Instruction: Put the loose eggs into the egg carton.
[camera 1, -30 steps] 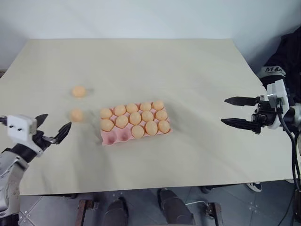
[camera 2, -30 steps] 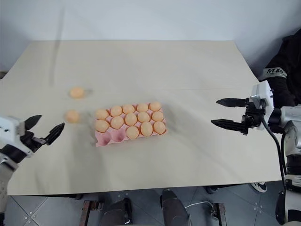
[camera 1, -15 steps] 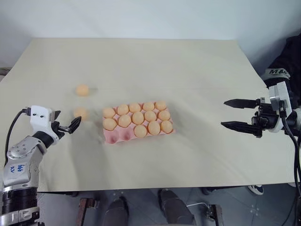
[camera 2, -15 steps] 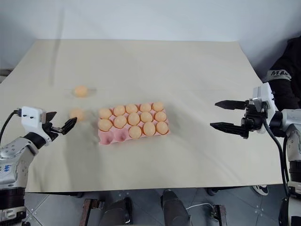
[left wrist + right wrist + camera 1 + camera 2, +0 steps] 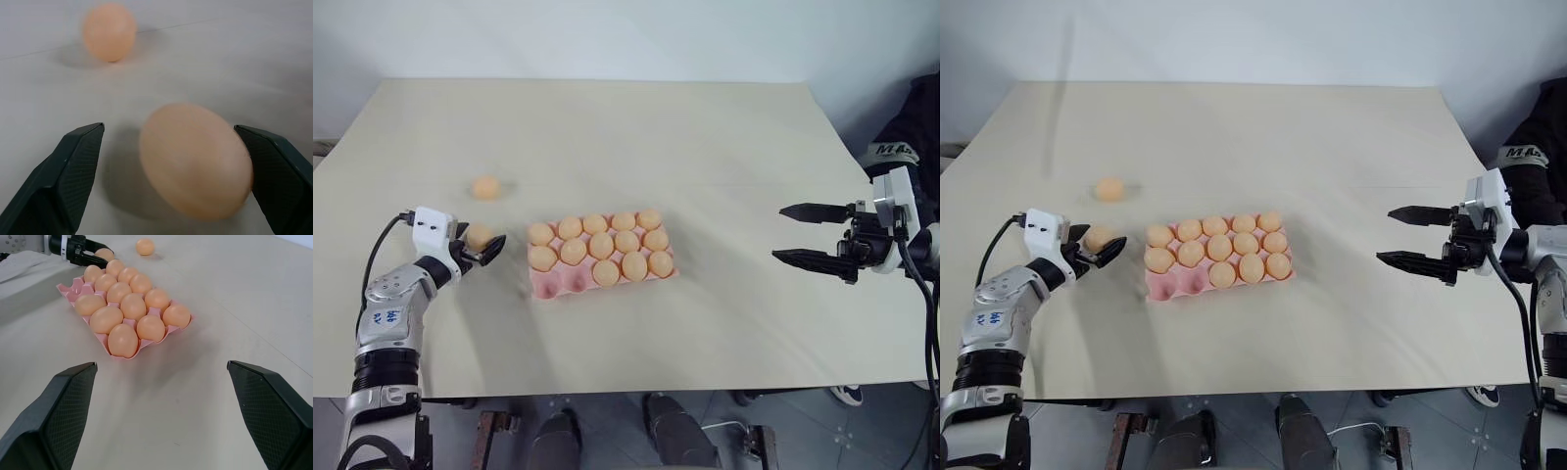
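Nearer loose egg (image 5: 195,161): smooth, pale orange-tan, intact, resting on the tabletop (image 5: 724,147) just left of the egg carton (image 5: 599,257), between the spread fingers of the left claw (image 5: 481,247), not yet gripped. Step in hand: pickup. Next move, in my judgement: close gently, lift, carry to one of two vacant front-left cups. Second egg (image 5: 486,187) lies farther back. Right claw (image 5: 808,235) hangs released, well apart.

The pink egg carton (image 5: 603,260) lies flat on the pale surface (image 5: 705,166), thirteen cups filled with pale orange-tan eggs and two near-left cups bare. Two loose eggs lie left of it: a nearer egg (image 5: 479,236) just beside the carton, a farther egg (image 5: 485,187) beyond.
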